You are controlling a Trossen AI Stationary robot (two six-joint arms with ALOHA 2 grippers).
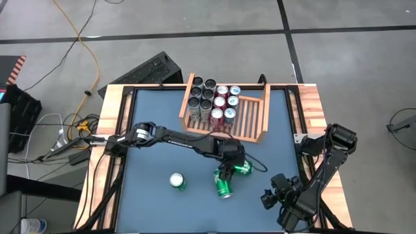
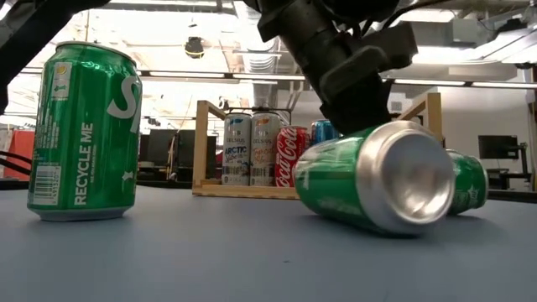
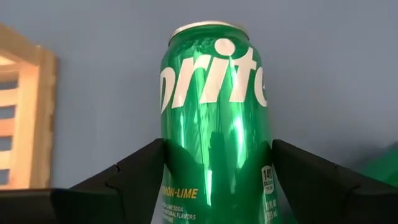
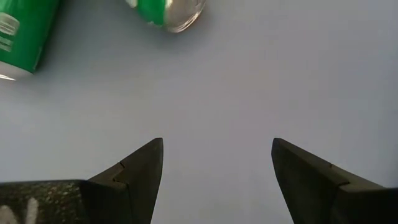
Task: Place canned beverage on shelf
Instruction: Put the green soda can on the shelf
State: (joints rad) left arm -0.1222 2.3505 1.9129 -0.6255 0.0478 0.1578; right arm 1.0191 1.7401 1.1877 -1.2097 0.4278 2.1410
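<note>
Left gripper [image 3: 214, 180] clamped across a fallen Sprite can [image 3: 214, 118], long axis flat on the table, shelf [image 1: 250, 123] just beyond.

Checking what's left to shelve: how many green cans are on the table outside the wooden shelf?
3: one upright toward the left side, one lying on its side mid-table, and one between the left hand's fingers. More may be hidden under that arm.
</note>
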